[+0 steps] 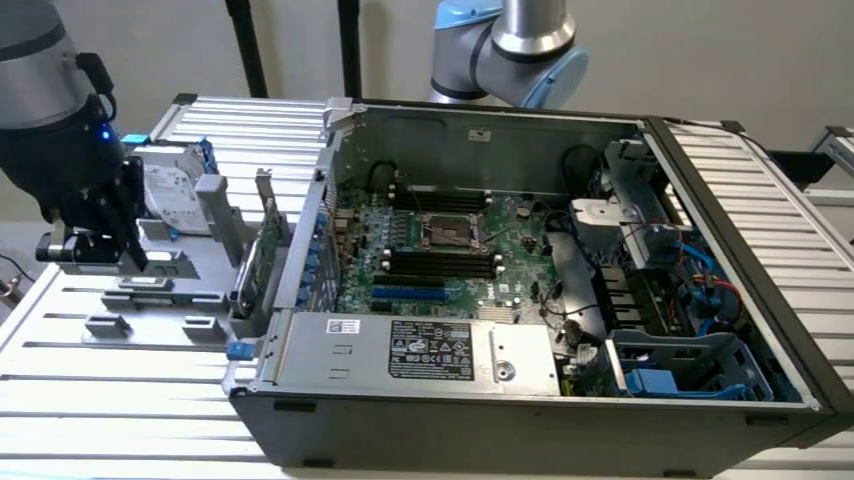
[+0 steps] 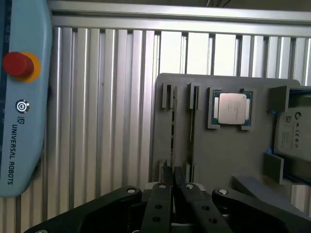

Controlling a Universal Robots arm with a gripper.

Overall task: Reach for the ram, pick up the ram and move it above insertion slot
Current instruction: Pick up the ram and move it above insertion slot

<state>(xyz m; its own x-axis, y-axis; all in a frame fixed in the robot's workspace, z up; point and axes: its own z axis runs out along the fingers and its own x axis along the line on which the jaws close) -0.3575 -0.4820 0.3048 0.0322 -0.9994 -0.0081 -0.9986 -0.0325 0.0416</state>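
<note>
The gripper (image 1: 96,250) hangs low over the grey holder (image 1: 154,300) at the exterior view's left. In the wrist view its 2 fingers (image 2: 167,175) are narrow, with the tips nearly touching. The ram seems to be pinched between them.

The ram (image 2: 172,133) is up above the holder, held in the fingertips. The gripper looks to have hold of it.

To do this step well, the gripper should probably sit right over the middle of the stick. One finger should go on each flat side. A straight path down and a straight lift up would likely keep the ram from scraping the slot posts.

The holder keeps other parts too. A square processor chip (image 2: 232,108) lies flat in its own pocket beside the ram slots. A hard drive (image 1: 174,190) sits at the holder's far end, and a green card (image 1: 263,255) stands on edge near the case.

The open computer case (image 1: 334,430) fills the middle of the exterior view. Inside it are the green motherboard (image 1: 514,225) with 2 banks of black memory slots (image 1: 434,265), a silver power box (image 1: 427,350) at the front, and a blue cage (image 1: 694,365) at the lower right.
</note>
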